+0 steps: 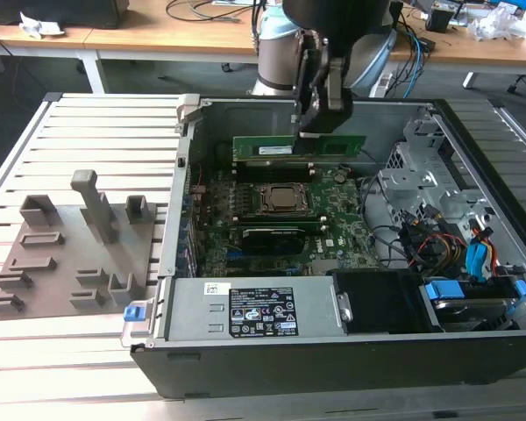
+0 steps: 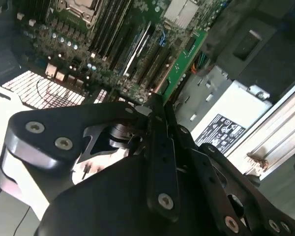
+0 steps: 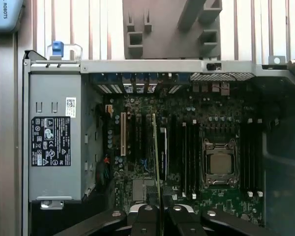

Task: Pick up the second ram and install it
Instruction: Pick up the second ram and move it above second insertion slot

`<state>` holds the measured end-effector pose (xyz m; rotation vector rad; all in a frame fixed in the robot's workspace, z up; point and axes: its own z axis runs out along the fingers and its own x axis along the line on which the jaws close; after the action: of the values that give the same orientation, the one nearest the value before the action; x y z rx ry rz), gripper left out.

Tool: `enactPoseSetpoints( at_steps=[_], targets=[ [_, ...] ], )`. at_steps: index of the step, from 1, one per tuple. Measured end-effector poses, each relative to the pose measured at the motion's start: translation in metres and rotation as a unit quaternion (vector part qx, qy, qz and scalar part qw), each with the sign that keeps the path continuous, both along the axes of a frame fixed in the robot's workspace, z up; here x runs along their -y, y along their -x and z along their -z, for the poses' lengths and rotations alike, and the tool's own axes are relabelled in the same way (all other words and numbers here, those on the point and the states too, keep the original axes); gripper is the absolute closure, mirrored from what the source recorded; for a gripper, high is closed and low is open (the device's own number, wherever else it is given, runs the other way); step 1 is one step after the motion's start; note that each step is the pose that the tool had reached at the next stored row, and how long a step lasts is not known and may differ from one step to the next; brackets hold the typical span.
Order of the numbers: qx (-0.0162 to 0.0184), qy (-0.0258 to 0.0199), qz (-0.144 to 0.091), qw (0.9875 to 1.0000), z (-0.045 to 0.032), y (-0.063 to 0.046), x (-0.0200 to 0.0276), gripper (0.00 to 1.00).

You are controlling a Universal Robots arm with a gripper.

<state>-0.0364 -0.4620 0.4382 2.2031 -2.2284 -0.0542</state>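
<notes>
Exterior view, second ram [image 1: 263, 146] clamped between fingers [image 1: 305, 112], above motherboard [image 1: 333, 239]

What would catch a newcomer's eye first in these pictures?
The tool grips the second ram, a green strip held edge-down over the motherboard inside the open computer case. Close by sits the CPU socket, and a grey holder tray lies outside the case on the exterior view's left.

Slatted table [image 1: 96, 123], computer case [image 1: 333, 368], grey holder tray [image 1: 66, 267]
</notes>
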Motion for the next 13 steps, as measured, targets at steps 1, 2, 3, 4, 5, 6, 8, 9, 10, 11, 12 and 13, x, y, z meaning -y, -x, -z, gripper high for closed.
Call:
enactPoseSetpoints(
  at_steps=[1,2,3,4,5,6,8,9,10,11,12,13],
  targets=[
    [-0.0001,0.0,0.0,1.0,0.0,-0.005,0.0,0.86],
    [-0.0003,0.0,0.0,1.0,0.0,-0.008,0.0,0.86],
    [-0.0006,0.0,0.0,1.0,0.0001,-0.017,0.0,0.86],
    [-0.0008,-0.0001,0.001,1.0,0.0002,-0.02,0.0,0.86],
    [-0.0008,-0.0014,0.006,1.0,0.0006,-0.022,-0.0001,0.86],
    [-0.0008,-0.0022,0.02,0.9998,0.0011,-0.022,-0.0001,0.86],
    [-0.001,-0.0102,0.041,0.9991,0.0021,-0.022,0.0,0.86],
    [-0.0015,-0.0223,0.048,0.9986,0.0026,-0.022,-0.0001,0.86],
    [-0.0015,-0.0261,0.053,0.9982,0.0034,-0.022,-0.0001,0.86],
    [-0.0016,-0.026,0.055,0.9982,0.0044,-0.023,-0.0001,0.86],
    [-0.0022,-0.0261,0.056,0.9981,0.0073,-0.025,-0.0001,0.86],
    [-0.0032,-0.026,0.056,0.9981,0.0106,-0.028,-0.0001,0.86]
  ],
)
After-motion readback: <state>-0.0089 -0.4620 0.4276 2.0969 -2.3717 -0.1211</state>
